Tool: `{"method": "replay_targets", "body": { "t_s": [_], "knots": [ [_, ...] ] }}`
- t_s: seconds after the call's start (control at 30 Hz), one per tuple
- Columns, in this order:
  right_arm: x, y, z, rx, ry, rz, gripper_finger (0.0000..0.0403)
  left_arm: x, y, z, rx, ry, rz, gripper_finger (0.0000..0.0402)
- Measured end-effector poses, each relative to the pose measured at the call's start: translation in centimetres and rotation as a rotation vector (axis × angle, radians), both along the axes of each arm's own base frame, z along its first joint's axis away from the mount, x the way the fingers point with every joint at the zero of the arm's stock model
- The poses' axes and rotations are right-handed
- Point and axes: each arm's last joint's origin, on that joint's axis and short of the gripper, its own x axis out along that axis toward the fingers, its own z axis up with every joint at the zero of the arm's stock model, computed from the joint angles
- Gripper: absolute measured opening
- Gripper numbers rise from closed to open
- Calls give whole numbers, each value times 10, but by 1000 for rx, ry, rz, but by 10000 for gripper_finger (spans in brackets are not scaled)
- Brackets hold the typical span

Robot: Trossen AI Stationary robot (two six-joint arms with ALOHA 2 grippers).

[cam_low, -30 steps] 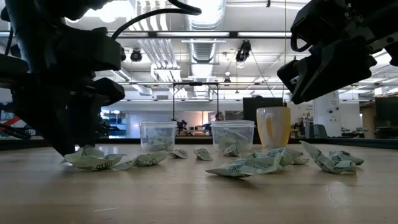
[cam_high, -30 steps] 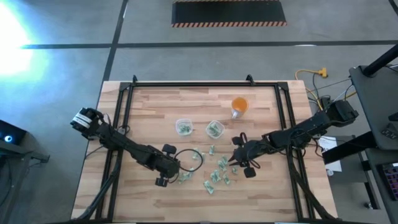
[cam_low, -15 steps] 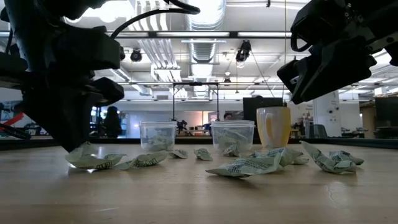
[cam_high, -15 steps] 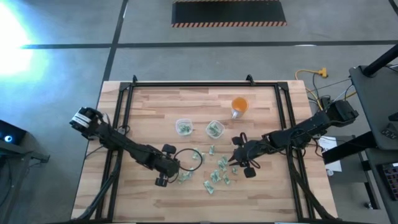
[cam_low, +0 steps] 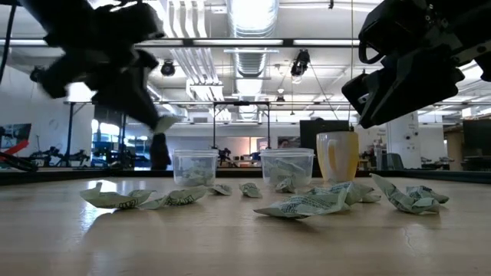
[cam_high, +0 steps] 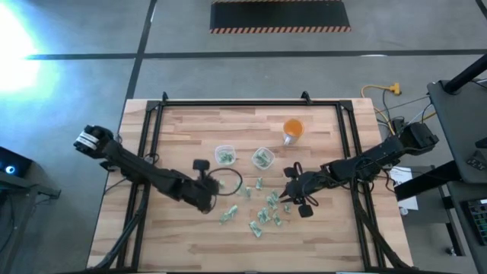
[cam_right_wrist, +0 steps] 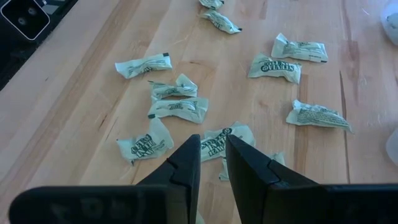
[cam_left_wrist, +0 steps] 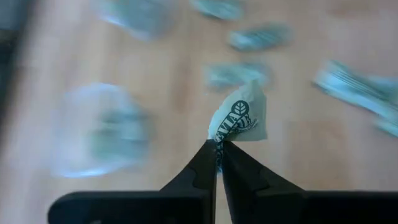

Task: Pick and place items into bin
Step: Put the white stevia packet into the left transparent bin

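Several small pale green-and-white wrapper pieces (cam_high: 262, 213) lie scattered on the wooden table (cam_high: 175, 129), also seen in the right wrist view (cam_right_wrist: 273, 67). My left gripper (cam_left_wrist: 217, 147) is shut on one wrapper (cam_left_wrist: 239, 118) and holds it in the air (cam_low: 166, 122), near the left clear cup (cam_high: 224, 156). My right gripper (cam_right_wrist: 211, 149) hovers over the scattered pieces (cam_high: 289, 194), its fingers slightly apart, with nothing between them. My left gripper pinches the wrapper by one lower corner (cam_left_wrist: 219, 138) between its two fingertips. The fingers slant down from the table's left side. The wrapper stands out beyond the tips, crumpled and lifted clear of the table.
Two clear plastic cups (cam_high: 224, 156) (cam_high: 262, 157) with pieces inside stand mid-table, and an orange cup (cam_high: 293, 128) stands farther back on the right. A black frame (cam_high: 228, 103) borders the table. A dark cable loop (cam_high: 228, 183) hangs by my left arm.
My left gripper has shut on a wrapper lying at the left of the scatter. It has then risen and swung toward the far edge and the left clear cup, tipping up as it went. The wrapper has come clear of the table.
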Motion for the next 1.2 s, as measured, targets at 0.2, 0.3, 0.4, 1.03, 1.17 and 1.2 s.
{"method": "replay_targets", "body": {
  "t_s": [0.2, 0.3, 0.4, 1.03, 1.17, 1.2],
  "knots": [
    [0, 0, 0, 1, -1, -1, 68, 4, 24, 8, 155, -88, 189, 1],
    [0, 0, 0, 2, -2, -1, 68, 8, 38, 6, 163, -78, 243, 1],
    [0, 0, 0, 1, -2, -1, 68, 11, 52, 1, 183, -48, 289, 1],
    [0, 0, 0, -5, -5, -6, 68, 32, 102, 1, 180, -22, 239, 1],
    [0, 0, 0, -5, -5, -6, 68, 33, 109, 1, 152, -16, 203, 1],
    [0, 0, 0, -5, -5, -6, 68, 33, 109, 1, 150, -13, 199, 1]
  ]
}}
